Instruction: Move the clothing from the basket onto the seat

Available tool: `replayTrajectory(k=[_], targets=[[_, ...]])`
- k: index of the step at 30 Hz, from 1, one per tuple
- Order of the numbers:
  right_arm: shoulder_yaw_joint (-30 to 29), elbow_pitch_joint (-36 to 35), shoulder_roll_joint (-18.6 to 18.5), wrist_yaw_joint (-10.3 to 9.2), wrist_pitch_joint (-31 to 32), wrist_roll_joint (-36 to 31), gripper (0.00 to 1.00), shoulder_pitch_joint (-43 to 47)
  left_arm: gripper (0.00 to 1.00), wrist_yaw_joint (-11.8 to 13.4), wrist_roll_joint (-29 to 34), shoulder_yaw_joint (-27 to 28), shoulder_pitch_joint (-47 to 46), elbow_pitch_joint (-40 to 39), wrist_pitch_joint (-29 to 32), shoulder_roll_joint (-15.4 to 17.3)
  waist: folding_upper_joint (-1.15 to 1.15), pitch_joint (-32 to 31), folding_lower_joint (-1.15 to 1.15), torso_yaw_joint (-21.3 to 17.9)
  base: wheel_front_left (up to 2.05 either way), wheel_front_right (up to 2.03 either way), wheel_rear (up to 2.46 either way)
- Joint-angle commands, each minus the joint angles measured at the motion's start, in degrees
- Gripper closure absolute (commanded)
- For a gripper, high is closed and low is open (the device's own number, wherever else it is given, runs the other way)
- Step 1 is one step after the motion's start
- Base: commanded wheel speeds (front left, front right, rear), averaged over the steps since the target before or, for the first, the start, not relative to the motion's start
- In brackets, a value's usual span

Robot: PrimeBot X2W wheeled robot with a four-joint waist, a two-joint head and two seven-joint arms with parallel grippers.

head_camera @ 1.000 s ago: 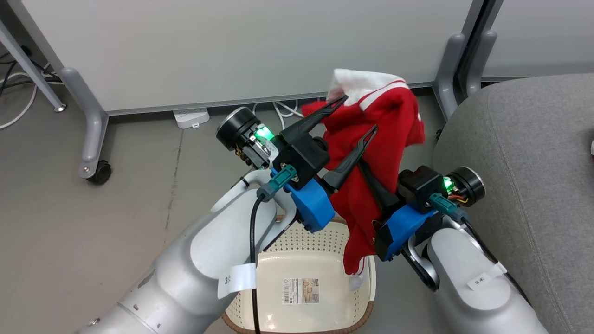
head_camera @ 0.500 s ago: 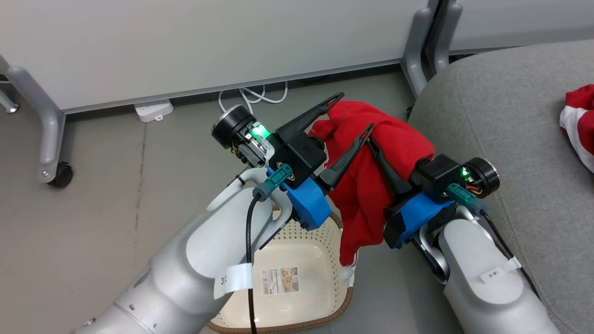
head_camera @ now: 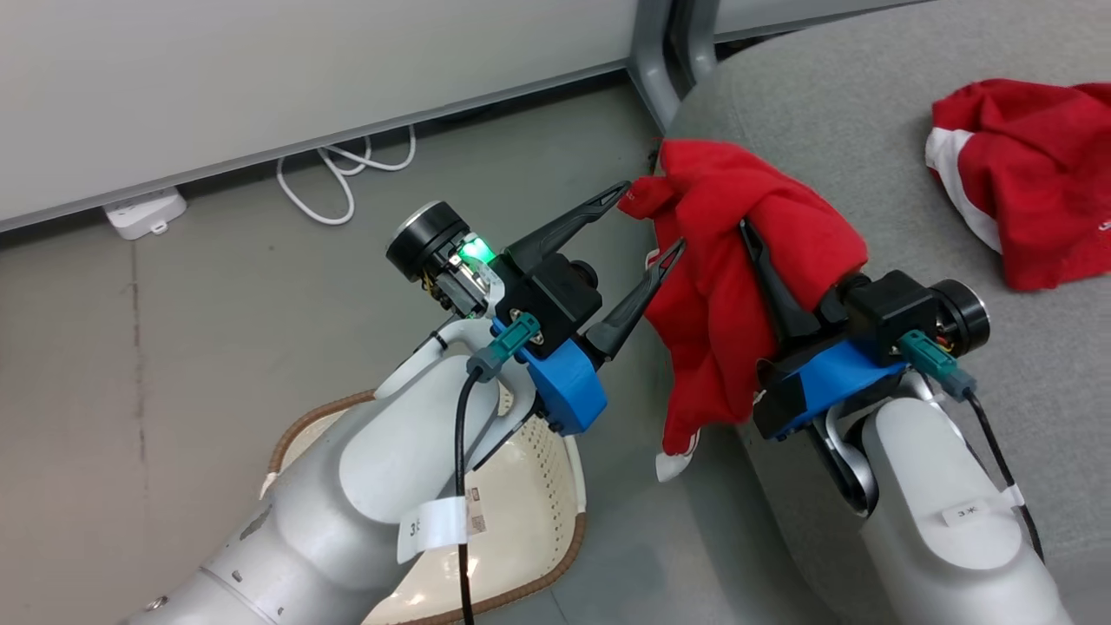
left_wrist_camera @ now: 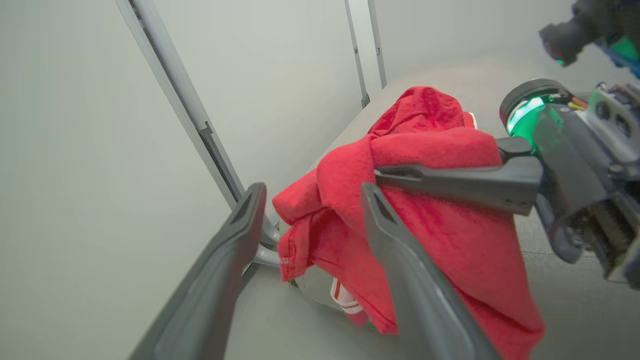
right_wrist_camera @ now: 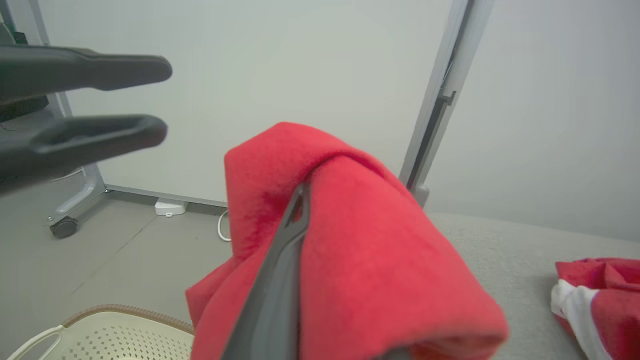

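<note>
Head view: the view has been swung toward the big grey fabric seat (head_camera: 781,113) in the last second. The soft red sports garment (head_camera: 720,295) was hung over the cream plastic basket (head_camera: 560,486) then. Now it is held at the seat's edge, clear of the basket. It is pinched tight in the right gripper (head_camera: 745,233). The left gripper (head_camera: 653,217) is spread wide and nothing is held in it. The carry is judged nearly done. No clothing is seen in the part of the basket that shows. A second red garment with white trim (head_camera: 1024,174) is laid on the seat.

Left wrist view: the left gripper (left_wrist_camera: 311,190) is spread wide just beside the garment (left_wrist_camera: 450,260).

Right wrist view: the garment (right_wrist_camera: 375,240) is draped over the right gripper (right_wrist_camera: 300,200), with the basket (right_wrist_camera: 125,340) below.
</note>
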Motion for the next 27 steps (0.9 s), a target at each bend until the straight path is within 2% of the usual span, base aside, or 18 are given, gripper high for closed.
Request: replayTrajectory(k=[1,17,27], targets=[[-0.6,-0.8,-0.1,-0.02,-0.1,-0.2,1.00,0.7,0.00,0.0,0.2,-0.1,-0.1,0.1,-0.3,0.3,0.00,0.9,0.00,-1.9,0.00,0.00,0.00],[-9.7,-6.8,-0.1,-0.02,-0.1,-0.9,1.00,6.0,0.00,-0.1,-0.6,-4.2,-0.7,1.0,-0.3,0.9,0.00,3.5,0.00,-10.8,0.00,0.00,0.00],[-12.2,-8.4,0.5,-0.01,-0.1,-1.1,1.00,9.2,0.00,-0.1,-1.5,-5.9,-0.1,1.4,-0.3,0.7,0.00,4.1,0.00,-12.6,0.00,0.00,0.00]])
